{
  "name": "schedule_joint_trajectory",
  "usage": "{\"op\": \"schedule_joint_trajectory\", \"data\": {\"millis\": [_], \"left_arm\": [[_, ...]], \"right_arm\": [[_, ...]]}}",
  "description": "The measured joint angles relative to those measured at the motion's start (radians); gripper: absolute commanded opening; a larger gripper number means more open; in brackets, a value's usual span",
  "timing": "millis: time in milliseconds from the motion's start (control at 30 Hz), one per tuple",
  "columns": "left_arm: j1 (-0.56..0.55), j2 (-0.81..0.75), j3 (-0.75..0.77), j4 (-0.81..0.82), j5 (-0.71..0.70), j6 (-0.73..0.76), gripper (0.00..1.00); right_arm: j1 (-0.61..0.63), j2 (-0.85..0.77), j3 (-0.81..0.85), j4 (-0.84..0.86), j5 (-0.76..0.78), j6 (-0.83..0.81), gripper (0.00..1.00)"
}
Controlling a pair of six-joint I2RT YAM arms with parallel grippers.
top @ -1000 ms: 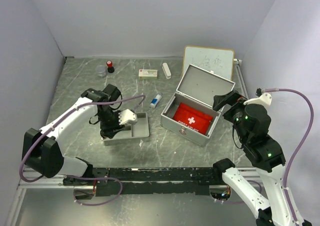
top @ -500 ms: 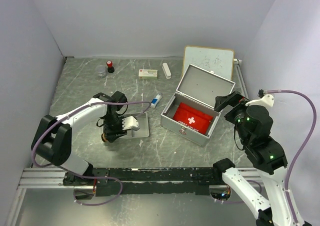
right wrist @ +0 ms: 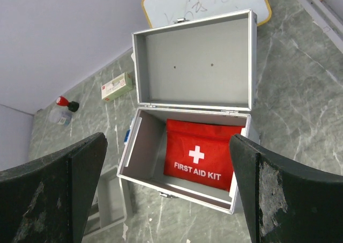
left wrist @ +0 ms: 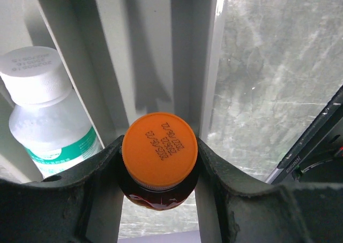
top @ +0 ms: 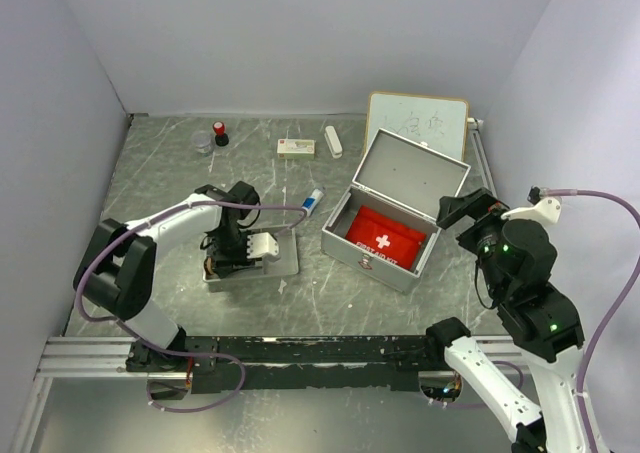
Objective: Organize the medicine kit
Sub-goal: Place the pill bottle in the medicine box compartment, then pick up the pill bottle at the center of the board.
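My left gripper (left wrist: 159, 184) is shut on a dark bottle with an orange cap (left wrist: 159, 151), held over the grey divided tray (left wrist: 187, 55). A clear bottle with a white cap (left wrist: 43, 109) lies in the tray to the left. In the top view the left gripper (top: 228, 258) is low over the tray (top: 285, 265). My right gripper (right wrist: 169, 189) is open and empty, high above the open metal case (right wrist: 193, 66), which holds a red first aid kit pouch (right wrist: 202, 153). The case also shows in the top view (top: 395, 218).
On the table lie a blue-capped tube (top: 313, 202), a small box (top: 296, 147), a white stick (top: 333, 140), a red-capped item (top: 220, 131) beside a clear cup (top: 203, 141), and a whiteboard (top: 418, 121) behind the case.
My left gripper has come down to the near left part of the tray. The right arm has drifted slightly to the right.
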Motion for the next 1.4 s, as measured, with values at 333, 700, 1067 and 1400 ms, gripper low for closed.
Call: {"op": "schedule_joint_trajectory", "data": {"millis": [333,700,1067,1400], "left_arm": [[0.0,0.05,0.003,0.021,-0.014,0.012,0.48],[0.0,0.051,0.025,0.016,-0.005,0.004,0.68],[-0.002,0.052,0.141,-0.021,0.029,-0.057,0.69],[0.06,-0.146,0.376,0.096,0.152,-0.377,0.72]], "right_arm": [[0.0,0.0,0.023,-0.033,0.002,0.0,1.0],[0.0,0.0,0.032,-0.055,0.007,0.003,1.0],[0.0,0.07,0.113,-0.064,-0.012,-0.042,1.0],[0.012,0.661,0.432,-0.008,-0.148,-0.113,1.0]]}}
